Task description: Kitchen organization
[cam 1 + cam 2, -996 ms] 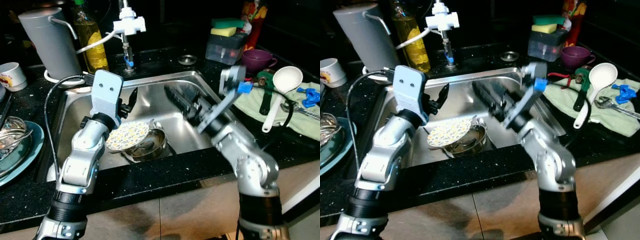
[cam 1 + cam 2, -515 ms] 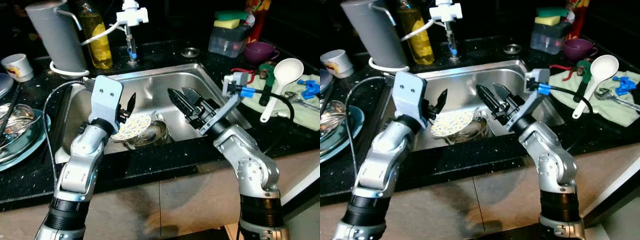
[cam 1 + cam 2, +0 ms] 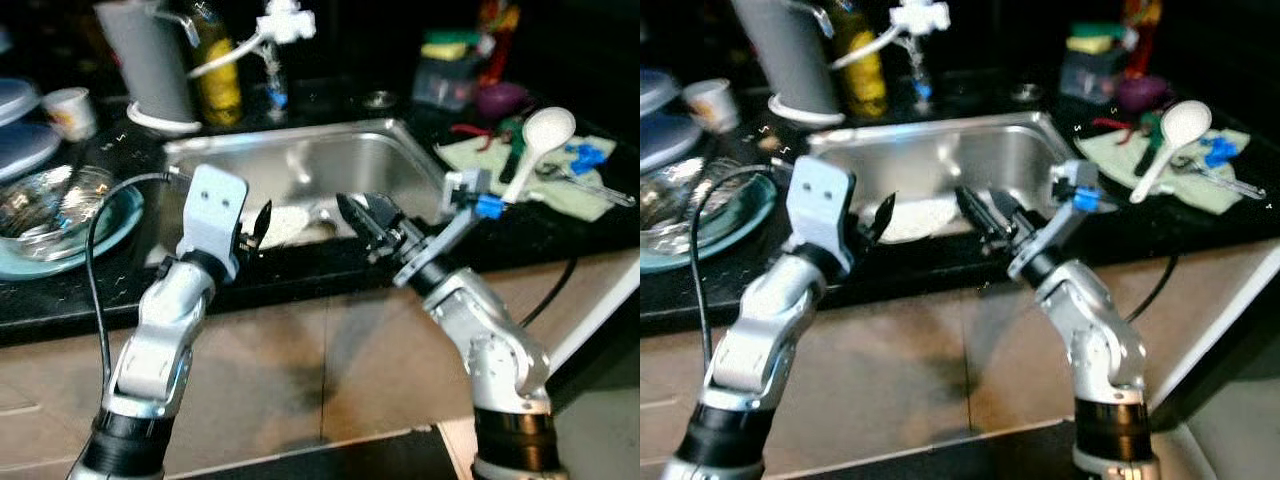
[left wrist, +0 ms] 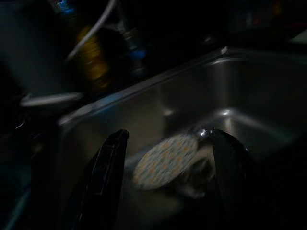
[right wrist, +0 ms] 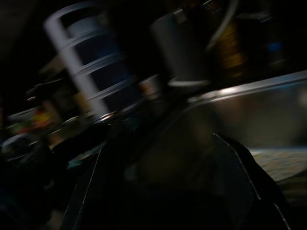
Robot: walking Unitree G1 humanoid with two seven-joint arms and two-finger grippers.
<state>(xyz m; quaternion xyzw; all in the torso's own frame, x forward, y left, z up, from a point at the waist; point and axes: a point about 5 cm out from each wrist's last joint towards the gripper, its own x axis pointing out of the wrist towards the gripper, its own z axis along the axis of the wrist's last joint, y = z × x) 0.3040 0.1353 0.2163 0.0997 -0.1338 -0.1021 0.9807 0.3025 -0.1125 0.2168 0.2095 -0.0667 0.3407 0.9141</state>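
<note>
A patterned plate leans on a metal bowl at the bottom of the steel sink. My left gripper hovers at the sink's front rim, open and empty, pointing at the plate. The left wrist view frames the plate between its two spread fingers. My right gripper is also open with nothing in it, held over the counter's front edge to the right of the plate. The right wrist view is dark and blurred, with the sink wall faintly lit.
Behind the sink stand a faucet, a grey jug and a yellow bottle. A teal plate with a glass bowl and a white cup sit left. A white ladle and tools lie on a green cloth to the right.
The camera has pulled back from the counter, showing the cabinet front below. Both grippers have withdrawn from above the sink to its front rim. The plate stays in the sink.
</note>
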